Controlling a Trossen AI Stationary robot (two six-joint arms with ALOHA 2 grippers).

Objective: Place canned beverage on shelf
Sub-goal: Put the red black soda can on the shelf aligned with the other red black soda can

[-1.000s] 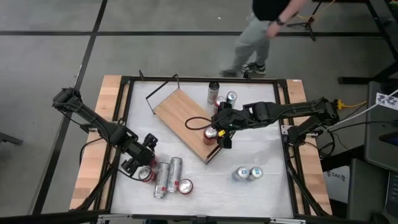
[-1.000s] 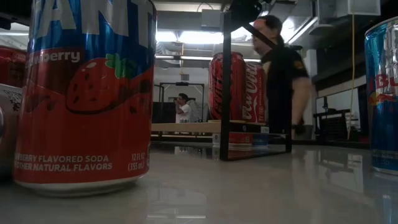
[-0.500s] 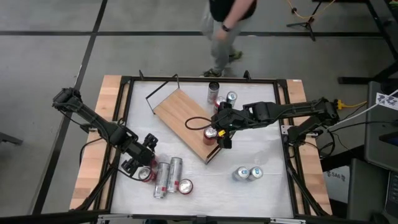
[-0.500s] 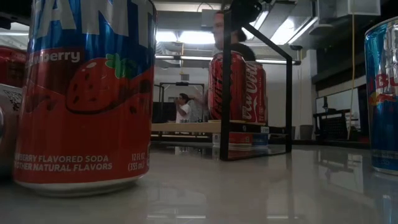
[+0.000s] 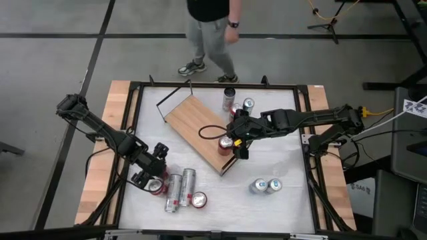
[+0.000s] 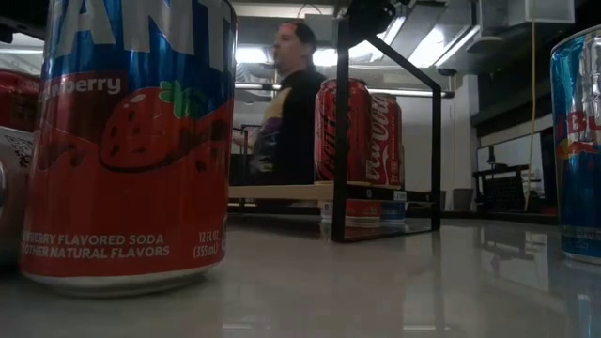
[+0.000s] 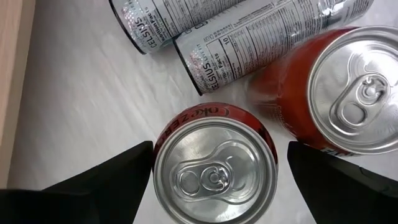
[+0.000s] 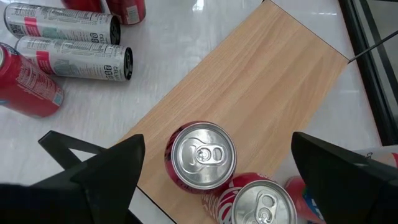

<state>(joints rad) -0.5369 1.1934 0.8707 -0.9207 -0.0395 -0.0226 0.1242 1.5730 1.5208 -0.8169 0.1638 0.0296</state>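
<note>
Your left hand (image 7: 214, 171) is spread wide, one finger on each side of an upright Coke Zero can (image 7: 214, 168), lid facing the wrist camera. Nothing is pinched yet; the fingers look clear of the can wall on both sides. The can's long axis is vertical and runs straight out from the hand, so the coming move turns on closing squarely across it. A second upright red can (image 7: 339, 93) stands just beside it and looks to be touching it, so watch the finger on that side.

Your right hand (image 8: 208, 155) is also spread, empty, hanging over the near end of the shelf (image 5: 200, 130) above a red can (image 8: 200, 154) standing on the board. A second red can (image 8: 258, 202) sits right next to that one at the board's edge.

The shelf lies diagonally mid-table, well apart from your left hand and up-right of it in the high view. The right arm is the nearer one to it.

Count, high view:
- 2 cans on the shelf
- 5 in the left cluster: 3 upright red, 2 silver cans (image 5: 180, 189) lying down
- 2 blue-silver cans (image 5: 265, 186) on the table near the right side
- roughly 2–3 behind the shelf (image 5: 237, 102), partly hidden

A person (image 5: 210, 33) is walking past beyond the table.
</note>
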